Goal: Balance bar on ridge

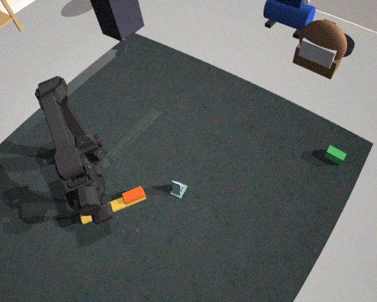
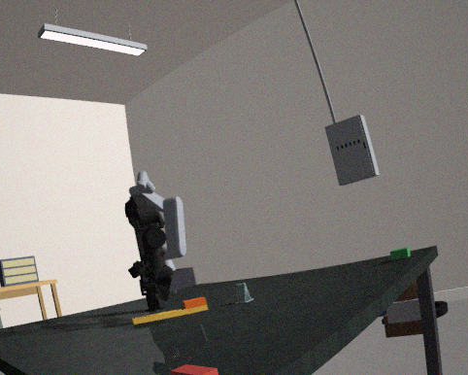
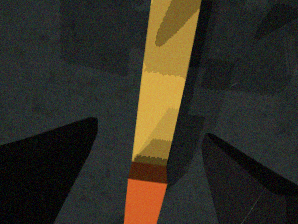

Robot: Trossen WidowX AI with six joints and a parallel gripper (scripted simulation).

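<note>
The yellow bar lies flat on the dark table. An orange block sits on top of its end nearer the ridge. The ridge, a small pale blue-grey piece, stands a short way beyond that end, apart from the bar. My gripper is open above the bar. In the wrist view the bar runs between the two fingers, with space on both sides. The arm hides part of the bar in the top view.
A green block lies near the table's far right corner. A red block shows at the bottom edge of the exterior view. Other furniture stands on the floor beyond the table.
</note>
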